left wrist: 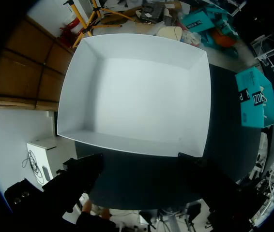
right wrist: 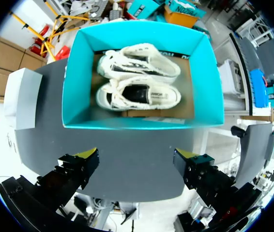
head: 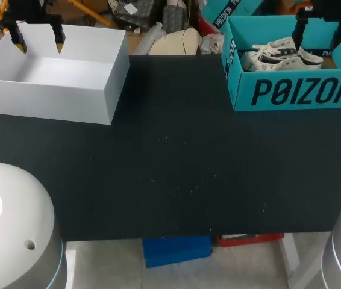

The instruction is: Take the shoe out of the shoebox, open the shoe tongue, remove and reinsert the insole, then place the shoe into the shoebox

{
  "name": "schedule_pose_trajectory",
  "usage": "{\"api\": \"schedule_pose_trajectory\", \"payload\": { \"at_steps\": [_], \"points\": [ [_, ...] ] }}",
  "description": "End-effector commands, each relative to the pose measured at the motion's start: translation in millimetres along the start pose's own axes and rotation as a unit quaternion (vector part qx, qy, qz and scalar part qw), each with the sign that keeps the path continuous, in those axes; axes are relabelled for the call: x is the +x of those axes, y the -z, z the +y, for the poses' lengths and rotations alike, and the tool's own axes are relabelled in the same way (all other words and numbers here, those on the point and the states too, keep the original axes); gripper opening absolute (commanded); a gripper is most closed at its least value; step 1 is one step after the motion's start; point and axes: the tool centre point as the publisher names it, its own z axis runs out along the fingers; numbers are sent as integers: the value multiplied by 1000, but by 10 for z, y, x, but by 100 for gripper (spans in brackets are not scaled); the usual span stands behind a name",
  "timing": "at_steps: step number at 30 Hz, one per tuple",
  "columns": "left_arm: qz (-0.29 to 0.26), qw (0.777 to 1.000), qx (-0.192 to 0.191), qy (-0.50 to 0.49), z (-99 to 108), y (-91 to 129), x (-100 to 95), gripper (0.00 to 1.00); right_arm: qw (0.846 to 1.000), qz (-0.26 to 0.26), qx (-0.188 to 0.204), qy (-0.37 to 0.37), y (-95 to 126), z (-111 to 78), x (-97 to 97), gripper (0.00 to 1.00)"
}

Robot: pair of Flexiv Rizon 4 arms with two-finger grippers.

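A teal shoebox (head: 297, 90) stands open at the table's far right corner. Two white low-top shoes with dark linings lie side by side in it (right wrist: 137, 94), (right wrist: 142, 65); in the head view the shoes (head: 279, 55) show over the box wall. My right gripper (right wrist: 137, 154) hangs open above the shoebox (right wrist: 142, 118), over its near wall, and holds nothing. In the head view the right gripper (head: 322, 30) sits over the box's back half. My left gripper (head: 38, 41) is open and empty above a white box (head: 44, 99) at the far left.
The white box (left wrist: 137, 96) is empty, with my left gripper (left wrist: 142, 169) over its near wall. Bare black tabletop (head: 176, 162) spans the space between the boxes and the front edge. The white arm bases (head: 8, 229) fill the near corners.
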Motion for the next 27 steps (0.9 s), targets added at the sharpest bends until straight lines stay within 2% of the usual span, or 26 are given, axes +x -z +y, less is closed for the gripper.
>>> {"api": "schedule_pose_trajectory", "payload": {
  "at_steps": [1, 27],
  "points": [
    [-1, 1000, 0, 1, 8, 8, 4, 100, 1000, 0, 0, 0, 0, 5, 2, 100],
    [-1, 1000, 0, 1, 8, 8, 4, 100, 1000, 0, 0, 0, 0, 5, 2, 100]
  ]
}}
